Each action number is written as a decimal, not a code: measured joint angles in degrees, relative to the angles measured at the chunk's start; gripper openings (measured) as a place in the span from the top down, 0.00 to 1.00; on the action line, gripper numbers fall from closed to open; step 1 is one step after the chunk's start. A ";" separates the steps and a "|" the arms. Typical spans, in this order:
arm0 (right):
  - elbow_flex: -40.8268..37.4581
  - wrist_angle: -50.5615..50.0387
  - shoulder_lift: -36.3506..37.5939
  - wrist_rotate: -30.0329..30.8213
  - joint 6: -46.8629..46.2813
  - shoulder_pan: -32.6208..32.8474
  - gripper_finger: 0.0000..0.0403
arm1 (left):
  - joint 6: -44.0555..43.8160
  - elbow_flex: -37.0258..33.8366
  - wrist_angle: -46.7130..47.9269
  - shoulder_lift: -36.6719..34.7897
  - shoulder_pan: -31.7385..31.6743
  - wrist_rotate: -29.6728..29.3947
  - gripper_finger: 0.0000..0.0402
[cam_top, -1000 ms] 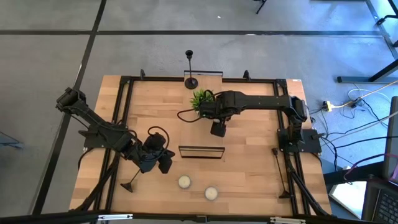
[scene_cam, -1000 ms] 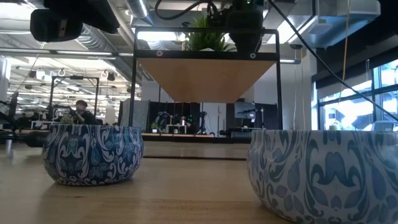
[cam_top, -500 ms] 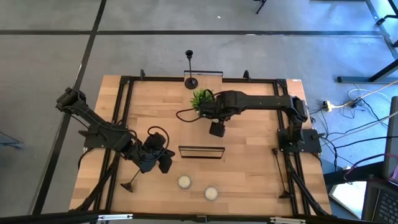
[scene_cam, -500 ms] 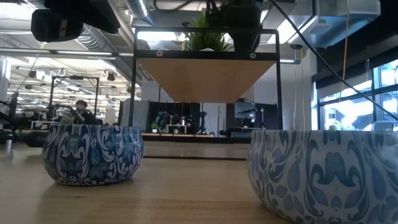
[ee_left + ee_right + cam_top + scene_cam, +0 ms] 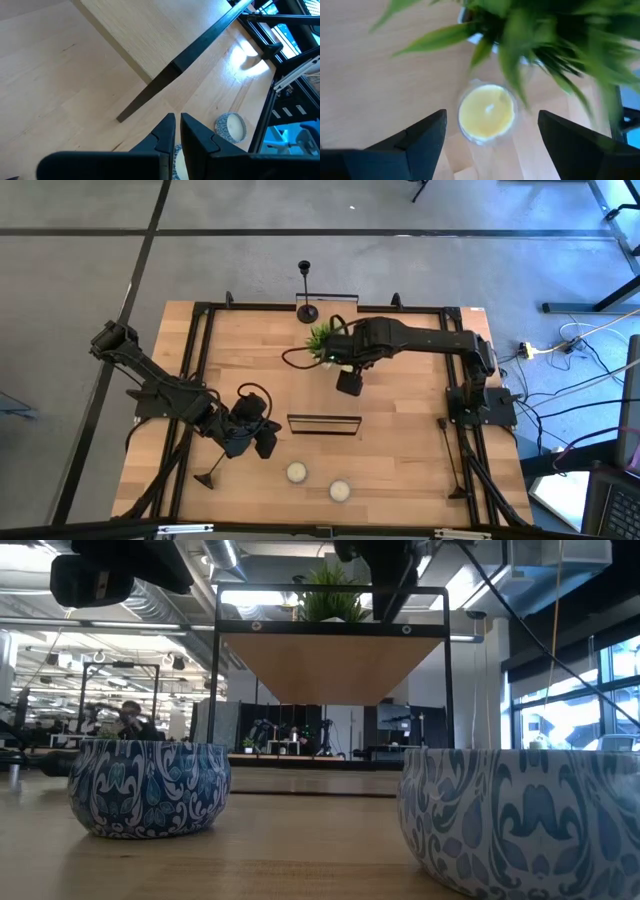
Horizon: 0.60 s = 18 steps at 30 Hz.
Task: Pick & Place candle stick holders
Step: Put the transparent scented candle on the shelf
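Wooden table (image 5: 400, 430) inside a black frame, grey floor around it; the low view looks past two blue patterned candle tins (image 5: 150, 788) into an open workshop with a person seated far back. Change over the last second: the right gripper (image 5: 333, 356) has risen a little and still sits over the green plant (image 5: 322, 337). Its wrist view shows both fingers (image 5: 427, 135) spread wide, nothing between them, with a yellow candle (image 5: 486, 111) and plant leaves directly ahead. The left gripper (image 5: 268, 442) has not moved; it hangs near the front, just beside the small shelf (image 5: 323, 424), fingers (image 5: 165, 135) nearly together and empty. Candle stick holders: one upright at the far edge (image 5: 306, 292) just beyond the plant, one tipped at the front left (image 5: 210, 470), one lying along the right rail (image 5: 450, 455) (thin, hard to read). None is held. My reading: the right arm is still above the candle by the plant, so the pick is yet to begin.
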<state>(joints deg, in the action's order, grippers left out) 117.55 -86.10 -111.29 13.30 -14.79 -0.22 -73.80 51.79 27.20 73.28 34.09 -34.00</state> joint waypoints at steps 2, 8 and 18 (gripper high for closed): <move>1.40 -1.64 0.01 0.02 -0.84 0.23 0.21 | 0.02 0.00 0.00 0.00 0.00 0.02 0.95; 7.35 -3.91 0.05 -1.50 -1.35 1.15 0.21 | 0.63 0.00 0.02 0.00 0.00 0.04 0.95; 17.51 -3.69 0.05 -14.71 -4.18 8.23 0.31 | 0.61 0.00 0.01 0.00 1.32 2.52 0.95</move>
<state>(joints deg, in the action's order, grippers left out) 135.06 -89.78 -111.24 -1.41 -18.97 8.01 -73.19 51.79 27.21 73.28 35.41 -31.48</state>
